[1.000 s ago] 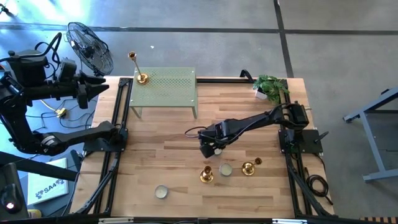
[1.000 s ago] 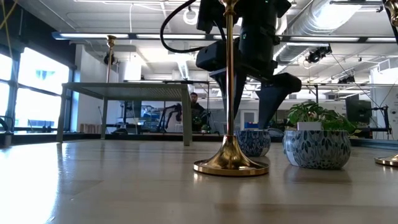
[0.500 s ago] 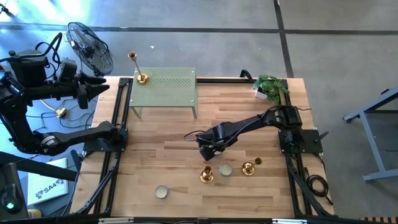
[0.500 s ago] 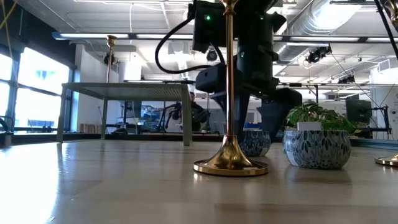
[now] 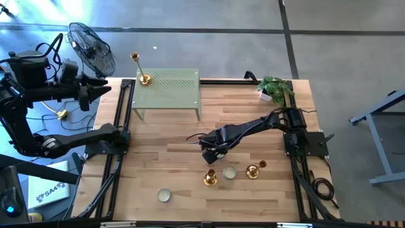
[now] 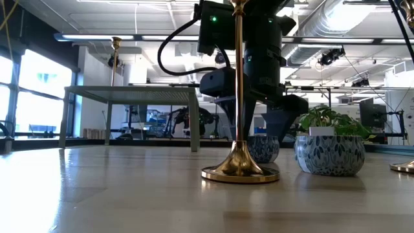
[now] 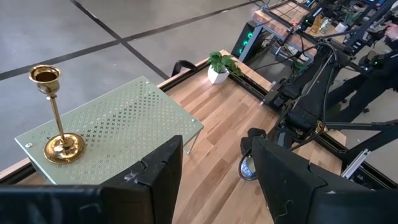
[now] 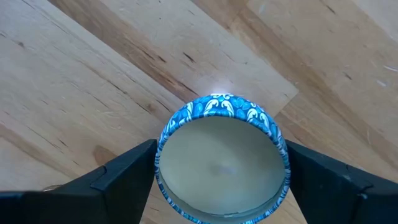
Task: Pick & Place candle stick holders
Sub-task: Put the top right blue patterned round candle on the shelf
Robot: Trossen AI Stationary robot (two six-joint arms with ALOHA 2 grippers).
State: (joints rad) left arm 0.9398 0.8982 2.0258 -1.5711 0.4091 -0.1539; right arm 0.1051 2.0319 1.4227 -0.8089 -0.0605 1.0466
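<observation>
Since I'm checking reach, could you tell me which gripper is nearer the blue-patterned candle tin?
Right. The right gripper hangs directly above the blue-patterned candle tin, open, a finger on either side. The left gripper waits off the table's left edge, facing the green shelf.

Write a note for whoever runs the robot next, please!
Right gripper: jaws open around a blue-and-white patterned round tin at mid-table, holding nothing.
Left gripper: jaws open, empty, parked beyond the table's left edge.
Done: one tall gold-brass candlestick holder stands on the green perforated metal shelf.
Left: two more gold-brass candlestick holders on the wooden table, near its front.
</observation>
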